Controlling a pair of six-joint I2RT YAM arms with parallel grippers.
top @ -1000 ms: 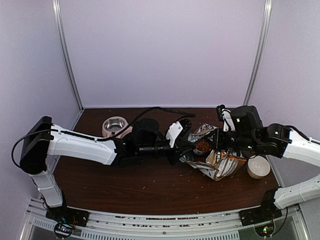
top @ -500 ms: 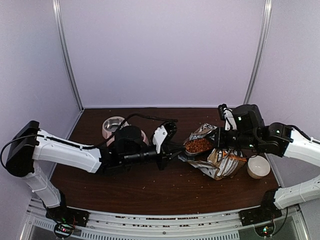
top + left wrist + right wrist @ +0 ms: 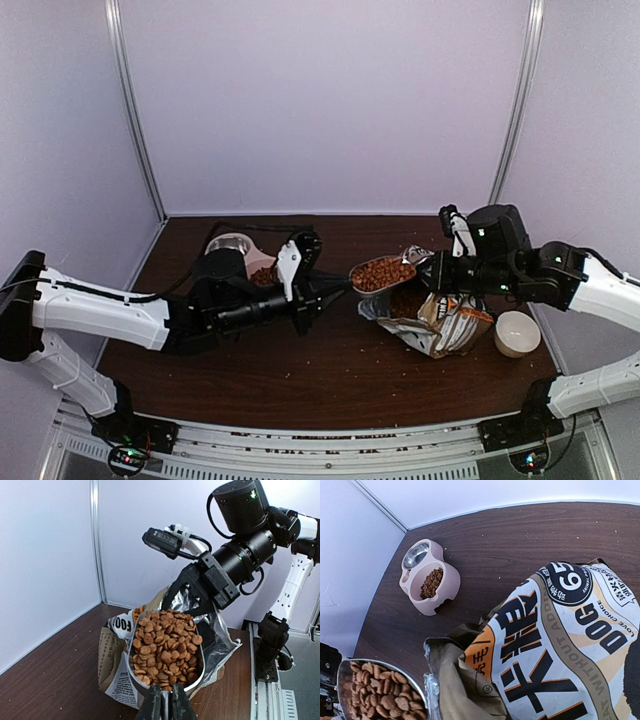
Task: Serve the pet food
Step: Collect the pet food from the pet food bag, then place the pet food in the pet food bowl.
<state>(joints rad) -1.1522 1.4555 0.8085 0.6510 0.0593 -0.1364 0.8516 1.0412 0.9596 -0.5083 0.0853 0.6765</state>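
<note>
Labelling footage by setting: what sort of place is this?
Probably a robot test booth, not a home: plain white wall panels framed by aluminium posts, and two arms bolted to a metal rail along the wooden table.

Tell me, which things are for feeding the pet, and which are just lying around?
For the job: pet food, scoop, bag, pink feeder, left pincer holding the scoop, right pincer holding the bag.
Just lying about: white cup beside the bag.
</note>
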